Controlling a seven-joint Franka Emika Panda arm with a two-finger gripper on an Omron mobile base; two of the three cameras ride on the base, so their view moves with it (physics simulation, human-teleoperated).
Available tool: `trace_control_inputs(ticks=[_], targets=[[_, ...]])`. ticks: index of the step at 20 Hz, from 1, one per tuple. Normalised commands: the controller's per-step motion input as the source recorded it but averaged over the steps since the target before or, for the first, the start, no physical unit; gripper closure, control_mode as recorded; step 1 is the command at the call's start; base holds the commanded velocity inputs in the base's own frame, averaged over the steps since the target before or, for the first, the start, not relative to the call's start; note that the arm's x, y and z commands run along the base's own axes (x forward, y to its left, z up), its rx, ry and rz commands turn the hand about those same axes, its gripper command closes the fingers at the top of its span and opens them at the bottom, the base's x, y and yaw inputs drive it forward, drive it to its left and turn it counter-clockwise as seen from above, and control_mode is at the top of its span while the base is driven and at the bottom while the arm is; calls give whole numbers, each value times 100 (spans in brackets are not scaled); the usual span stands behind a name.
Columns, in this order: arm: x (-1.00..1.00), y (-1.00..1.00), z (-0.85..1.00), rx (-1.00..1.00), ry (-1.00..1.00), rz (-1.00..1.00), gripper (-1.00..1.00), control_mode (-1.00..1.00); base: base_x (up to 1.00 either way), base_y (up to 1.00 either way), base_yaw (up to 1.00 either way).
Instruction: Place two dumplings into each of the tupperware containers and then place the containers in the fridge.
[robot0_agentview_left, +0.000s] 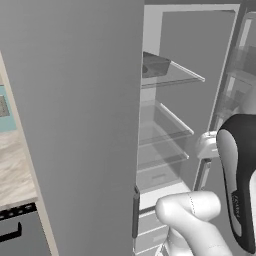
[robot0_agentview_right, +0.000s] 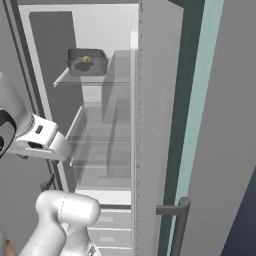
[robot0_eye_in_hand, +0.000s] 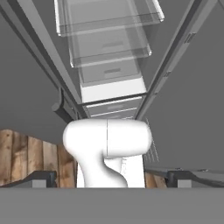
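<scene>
The fridge (robot0_agentview_left: 200, 60) stands open, its big grey door (robot0_agentview_left: 75, 125) swung towards me on the left. On its top glass shelf (robot0_agentview_right: 65, 80) sits one tupperware container (robot0_agentview_left: 154, 66) (robot0_agentview_right: 87, 61). At least one tan dumpling (robot0_agentview_right: 86, 59) shows inside it. The other container is out of view. My hand (robot0_agentview_left: 207, 145) (robot0_agentview_right: 40, 137) hangs in front of the lower shelves and points down, well below the container. In the hand view my gripper (robot0_eye_in_hand: 111, 179) is open, its fingertips (robot0_eye_in_hand: 43, 178) set wide apart with nothing held between them.
Empty glass shelves (robot0_agentview_left: 165, 132) and pale drawers (robot0_eye_in_hand: 111, 107) fill the lower fridge. The right door (robot0_agentview_right: 155, 125) stands edge-on, with a handle (robot0_agentview_right: 182, 220) near its bottom. A counter (robot0_agentview_left: 15, 170) and a dishwasher front (robot0_agentview_left: 15, 230) lie left. The floor (robot0_eye_in_hand: 26, 157) is wood.
</scene>
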Motion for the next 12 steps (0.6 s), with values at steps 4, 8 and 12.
trace_control_inputs(ticks=[4, 8, 12], targets=[[0, 0, 0, 0, 0, 0, -100, 100, -70, -2, 9], [0, 0, 0, 0, 0, 0, -100, 100, -100, -16, 42], [0, 0, 0, 0, 0, 0, -100, 100, -75, 24, 84]])
